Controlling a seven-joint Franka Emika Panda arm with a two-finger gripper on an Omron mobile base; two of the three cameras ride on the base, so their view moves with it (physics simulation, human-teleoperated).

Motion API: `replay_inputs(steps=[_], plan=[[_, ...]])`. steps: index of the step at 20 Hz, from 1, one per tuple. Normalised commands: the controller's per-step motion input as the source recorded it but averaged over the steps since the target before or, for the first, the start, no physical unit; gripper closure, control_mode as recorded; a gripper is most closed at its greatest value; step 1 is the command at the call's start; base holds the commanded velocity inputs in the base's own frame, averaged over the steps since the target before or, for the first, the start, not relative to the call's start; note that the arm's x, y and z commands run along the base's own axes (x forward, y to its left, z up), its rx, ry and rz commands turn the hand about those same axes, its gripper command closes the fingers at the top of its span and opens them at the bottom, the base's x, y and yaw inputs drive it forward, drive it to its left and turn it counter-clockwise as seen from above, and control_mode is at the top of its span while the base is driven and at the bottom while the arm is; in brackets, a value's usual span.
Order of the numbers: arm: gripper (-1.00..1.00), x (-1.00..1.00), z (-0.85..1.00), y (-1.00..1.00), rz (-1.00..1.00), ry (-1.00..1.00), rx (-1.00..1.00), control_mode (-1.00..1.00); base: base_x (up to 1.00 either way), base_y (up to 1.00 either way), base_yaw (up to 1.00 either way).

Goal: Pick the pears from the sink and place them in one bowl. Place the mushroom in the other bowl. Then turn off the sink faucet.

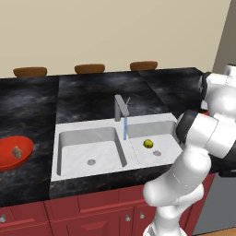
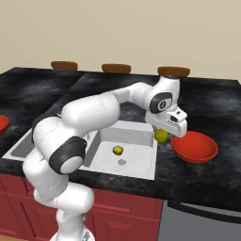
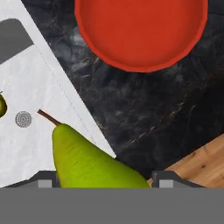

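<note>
You can see that the two-finger gripper (image 3: 103, 181) of the white arm is clamped on a yellow-green pear with a thin brown stem (image 3: 85, 159); in the hand view the fruit sits between the two dark finger tips (image 3: 46, 180), and in the right base view the same pear (image 2: 161, 136) hangs under the hand, above the right edge of the white double-basin sink (image 2: 141, 167) and just beside the empty red round bowl (image 2: 194, 147) on the dark marbled counter (image 2: 207, 174). The bowl is seen from above in the hand view (image 3: 140, 33), ahead of the held pear and apart from it. A second small yellow-green pear (image 1: 148, 144) lies on the floor of the right basin, near its grey round drain (image 1: 157, 153). The grey metal faucet (image 1: 120, 108) stands behind the divider between the basins, and a thin blue stream of water (image 1: 125, 128) falls from its spout. At the left, another red bowl (image 1: 14, 153) rests on the counter, and the small brown-tan mushroom (image 1: 17, 151) lies inside it.
</note>
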Motion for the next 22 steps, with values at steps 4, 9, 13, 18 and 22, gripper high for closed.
replay_inputs(steps=[4,9,13,18,22], plan=[[1.0,0.06,0.0,-0.6,-0.03,0.0,0.0,-1.0,0.0,0.0,0.0],[1.0,0.22,0.0,-0.5,0.0,-0.01,0.0,-1.0,0.0,0.0,0.0],[1.0,0.32,-0.14,-0.35,0.0,0.0,0.0,-1.0,0.0,0.0,0.0],[1.0,0.33,-0.19,-0.28,0.0,0.0,0.0,-1.0,0.0,0.0,0.0],[1.0,0.29,-0.24,-0.19,0.0,0.0,0.0,-1.0,0.0,0.0,0.0]])
